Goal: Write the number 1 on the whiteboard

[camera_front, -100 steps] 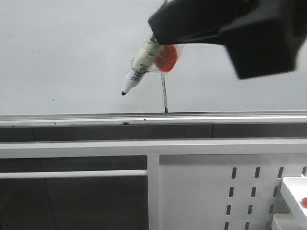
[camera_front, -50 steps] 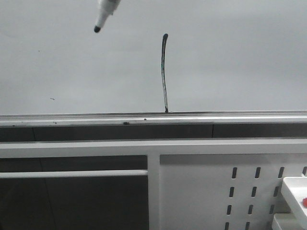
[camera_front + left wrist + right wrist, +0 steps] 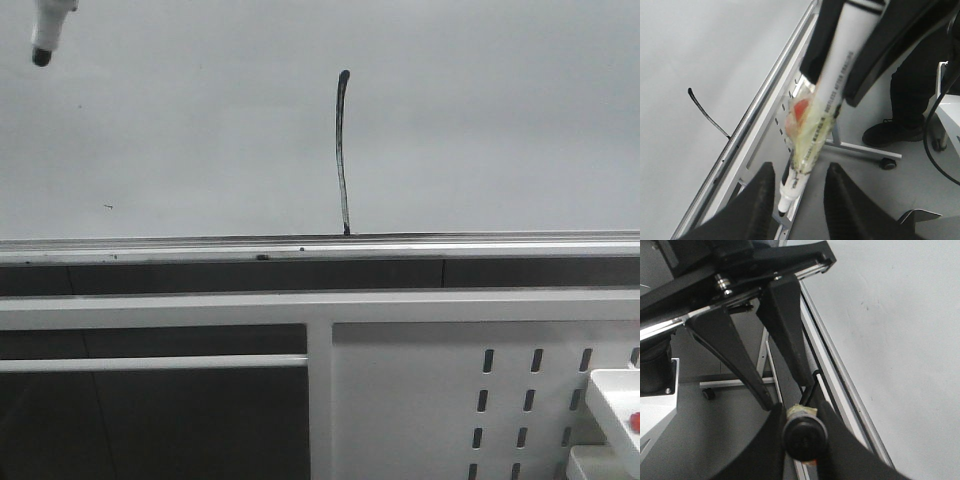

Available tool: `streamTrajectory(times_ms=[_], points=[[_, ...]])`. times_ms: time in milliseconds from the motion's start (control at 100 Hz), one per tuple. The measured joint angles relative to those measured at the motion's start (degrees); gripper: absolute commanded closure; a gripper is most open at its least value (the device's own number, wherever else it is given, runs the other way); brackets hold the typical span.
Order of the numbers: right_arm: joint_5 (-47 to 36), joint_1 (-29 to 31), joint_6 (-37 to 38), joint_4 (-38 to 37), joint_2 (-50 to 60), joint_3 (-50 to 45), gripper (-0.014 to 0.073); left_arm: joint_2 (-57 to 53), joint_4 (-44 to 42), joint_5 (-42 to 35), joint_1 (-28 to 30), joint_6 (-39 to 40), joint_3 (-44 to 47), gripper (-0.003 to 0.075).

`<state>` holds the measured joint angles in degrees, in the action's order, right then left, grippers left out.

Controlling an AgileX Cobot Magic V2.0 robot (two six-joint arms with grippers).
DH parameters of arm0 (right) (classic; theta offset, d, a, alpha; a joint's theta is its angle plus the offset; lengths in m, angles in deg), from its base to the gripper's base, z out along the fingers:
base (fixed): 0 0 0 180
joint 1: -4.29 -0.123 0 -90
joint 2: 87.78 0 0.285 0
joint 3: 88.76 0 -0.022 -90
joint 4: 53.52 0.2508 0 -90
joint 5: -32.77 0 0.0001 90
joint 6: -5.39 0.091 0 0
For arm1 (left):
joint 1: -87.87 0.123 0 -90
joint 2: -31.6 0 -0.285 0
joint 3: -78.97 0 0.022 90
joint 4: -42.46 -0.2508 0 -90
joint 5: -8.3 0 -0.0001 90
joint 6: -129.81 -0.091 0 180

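Gripping a marker [image 3: 804, 436], the right hand [image 3: 802, 437] is shut around it; the left hand [image 3: 797, 197] stands wide beside the whiteboard [image 3: 180, 130], number 1 [image 3: 342, 150] drawn

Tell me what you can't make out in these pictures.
- Front view: the marker is cut off by the top edge; only its tip shows.
- Left wrist view: some of the marker's print is blurred, unreadable.
- Right wrist view: the right gripper and the marker's butt hide its tip; the 1 is out of frame.
- Front view: a red thing at the right edge is too small to identify.
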<state>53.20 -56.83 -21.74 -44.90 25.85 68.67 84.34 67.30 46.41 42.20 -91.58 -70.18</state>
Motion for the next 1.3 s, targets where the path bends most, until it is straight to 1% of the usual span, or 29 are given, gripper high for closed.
streamTrajectory(times_ms=[170,330,520,700,1300], points=[[-2.9,0.0,0.0,-0.1,0.0,0.0,0.0671,0.0,0.4,1.7,0.0,-0.2,-0.1,0.0498],[-3.5,0.0,0.0,-0.1,0.0,0.0,0.0671,0.1,0.4,3.6,0.0,-0.2,-0.1,0.0498],[-3.2,-0.6,-0.1,-0.1,0.0,0.0,0.0671,0.1,0.4,3.7,0.0,-0.2,-0.1,0.0498],[-0.7,-1.5,-0.3,-0.3,0.0,0.0,0.0671,0.1,0.2,2.3,0.0,-0.3,-0.1,0.0498],[-1.0,-2.9,-0.3,-0.5,0.0,0.0,0.0671,3.4,-0.7,2.7,0.0,-0.3,-0.1,0.0498]])
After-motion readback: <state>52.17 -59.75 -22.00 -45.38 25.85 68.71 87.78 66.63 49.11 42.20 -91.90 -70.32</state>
